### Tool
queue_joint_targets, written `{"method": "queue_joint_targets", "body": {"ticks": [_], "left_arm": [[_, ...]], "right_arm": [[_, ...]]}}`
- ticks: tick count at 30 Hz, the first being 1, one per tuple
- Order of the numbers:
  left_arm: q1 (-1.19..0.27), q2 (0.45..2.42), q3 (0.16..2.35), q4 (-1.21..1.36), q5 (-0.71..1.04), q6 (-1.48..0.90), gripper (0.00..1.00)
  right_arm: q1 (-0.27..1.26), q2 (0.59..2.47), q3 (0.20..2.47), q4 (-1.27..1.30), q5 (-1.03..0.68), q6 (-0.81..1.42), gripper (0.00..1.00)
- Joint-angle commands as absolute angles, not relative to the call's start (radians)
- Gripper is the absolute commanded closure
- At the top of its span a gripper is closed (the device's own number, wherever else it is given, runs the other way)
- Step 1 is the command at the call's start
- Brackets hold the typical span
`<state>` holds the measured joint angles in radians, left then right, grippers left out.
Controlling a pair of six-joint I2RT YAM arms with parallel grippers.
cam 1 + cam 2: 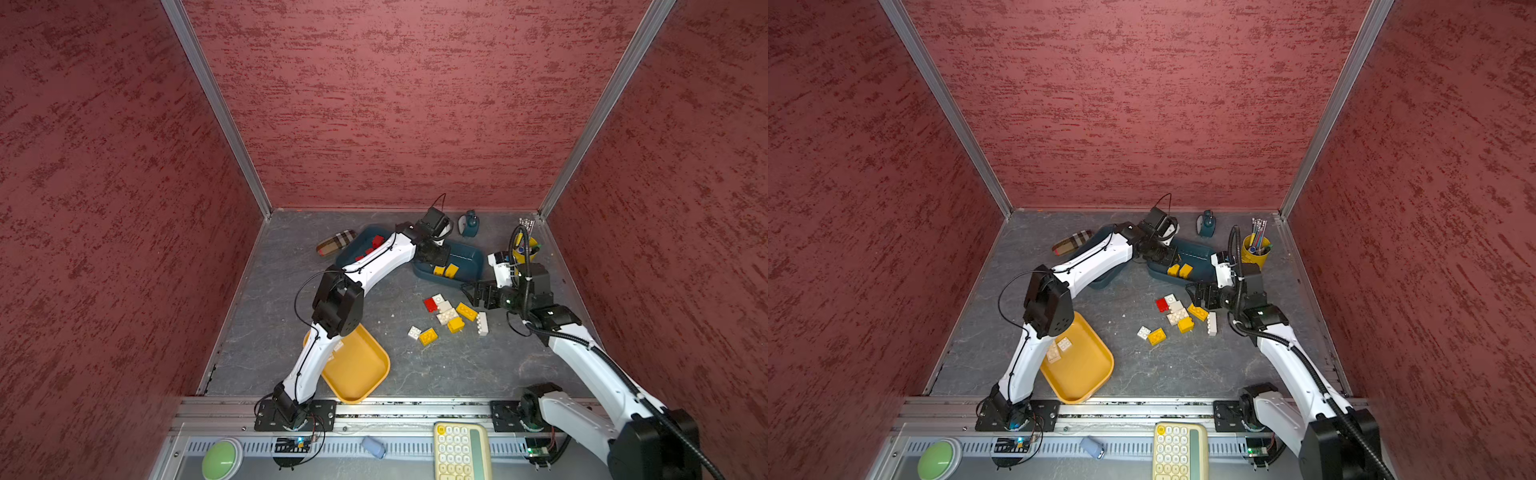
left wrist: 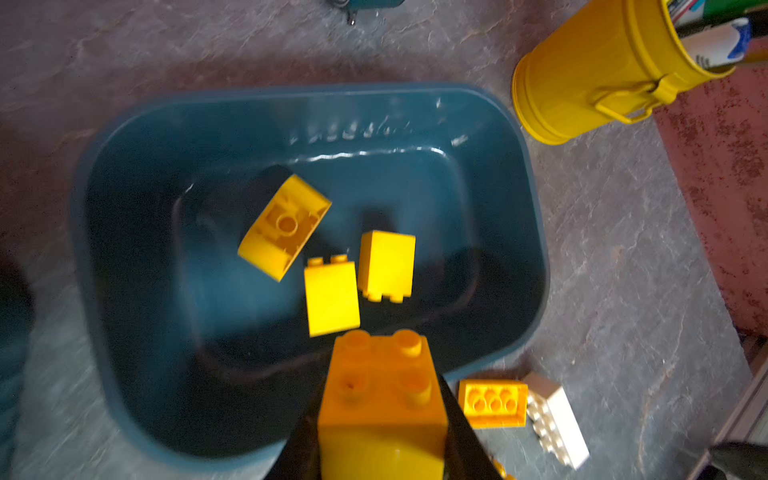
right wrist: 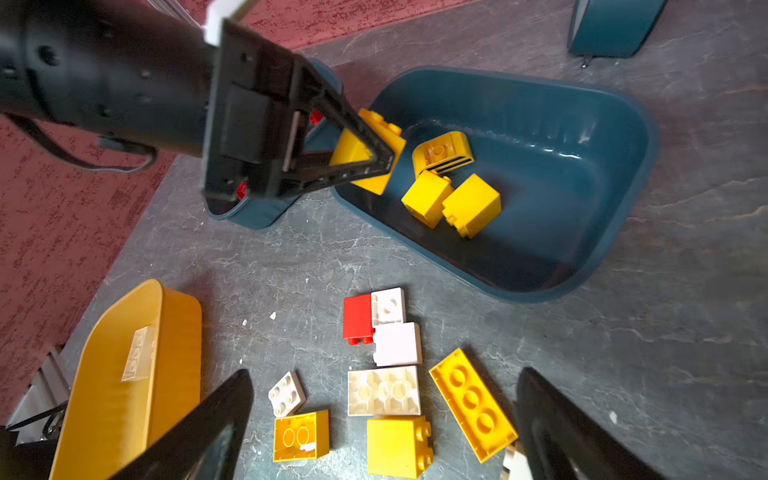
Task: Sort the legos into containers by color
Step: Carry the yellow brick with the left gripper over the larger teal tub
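Three yellow legos (image 2: 332, 295) lie inside a dark teal tray (image 2: 124, 216) toward the far right of the table, and a fourth, the held yellow brick (image 2: 382, 399), is pinched between the narrowed jaws of the left gripper (image 3: 376, 160) at the tray's rim. The left wrist view shows this brick's studs close up. In both top views it cannot be made out beneath the wrist. A second teal tray (image 1: 353, 249) to the left holds red bricks (image 1: 376, 242), which show clearly only from above. The mustard tray (image 1: 1088, 374) by the left arm's base holds white bricks (image 1: 1059, 350), seen in a top view and edge-on in the right wrist view. The right gripper (image 3: 384, 371) has its jaws spread wide and empty, close by loose bricks (image 3: 473, 403) in red, white and yellow on the grey table (image 1: 415, 374). A yellow cup (image 2: 590, 79) of pens stands just beside the first tray
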<state>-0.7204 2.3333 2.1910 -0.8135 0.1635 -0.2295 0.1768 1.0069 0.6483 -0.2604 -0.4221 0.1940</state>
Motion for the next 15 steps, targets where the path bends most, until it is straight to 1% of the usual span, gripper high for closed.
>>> {"method": "queue_joint_targets", "body": {"ticks": [1,4,8,11,12,13,15], "left_arm": [[-0.706,2.400,2.262,-0.736,0.222,-0.172,0.73],[-0.699,2.441,2.270,-0.648,0.245,-0.178,0.73],[-0.691,2.529,2.363,-0.655,0.232,-0.178,0.72],[-0.685,2.560,2.372,-0.621,0.234,-0.178,0.71],[-0.685,2.566,2.374,-0.614,0.234,-0.177,0.69],[-0.685,2.573,2.377,-0.611,0.233,-0.175,0.64],[-0.685,2.573,2.386,-0.621,0.228,-0.179,0.51]], "right_arm": [[0.169,0.994,0.690,-0.251,-0.390,0.179,0.01],[0.168,0.992,0.686,-0.255,-0.389,0.177,0.01],[0.165,0.987,0.682,-0.261,-0.386,0.175,0.01],[0.165,0.983,0.681,-0.265,-0.384,0.173,0.01],[0.164,0.983,0.680,-0.267,-0.381,0.171,0.01],[0.163,0.983,0.681,-0.268,-0.380,0.171,0.01],[0.164,0.983,0.680,-0.270,-0.383,0.170,0.01]]}}
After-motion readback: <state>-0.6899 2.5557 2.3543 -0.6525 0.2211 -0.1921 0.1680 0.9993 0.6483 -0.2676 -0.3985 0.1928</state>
